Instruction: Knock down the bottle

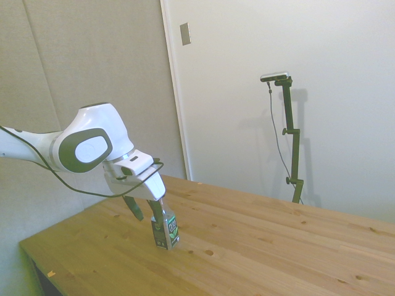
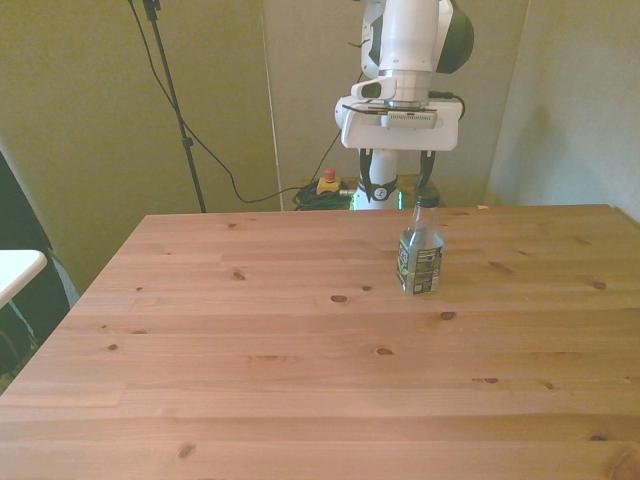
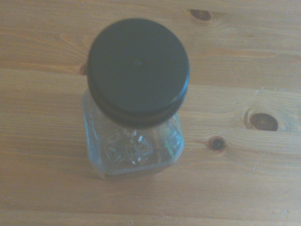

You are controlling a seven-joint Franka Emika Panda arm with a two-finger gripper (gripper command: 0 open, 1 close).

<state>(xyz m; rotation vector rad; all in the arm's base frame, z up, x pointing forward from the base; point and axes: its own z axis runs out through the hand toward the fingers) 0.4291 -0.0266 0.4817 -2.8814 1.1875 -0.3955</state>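
Bottle (image 2: 421,254) stands upright on the wooden surface (image 2: 300,360), toward the front view's right and nearer the far edge than the near one. It is a small clear plastic bottle with a dark screw cap and a dark green-and-white label around its lower half. In the side view the bottle (image 1: 165,229) sits close to the end of the surface where the arm reaches in, with its label facing the camera and its top hidden behind the robot's hand.

The gripper (image 2: 398,172) hangs above and just behind the bottle, its white body level and its two dark fingers (image 2: 366,168) pointing down. The fingers are spread apart, with open space between them and nothing held. In the front view one finger tip ends right at the bottle's cap; whether it touches the cap cannot be told. In the side view the gripper (image 1: 147,213) overlaps the bottle's neck, the nearer finger lying in front of it.

From the wrist view, the bottle (image 3: 136,94) is seen from almost straight above: the round dark cap fills much of the picture, the clear squarish shoulders show beneath it, and knotted wood grain lies all around.

A black cable (image 2: 190,130) runs down the wall behind the surface.
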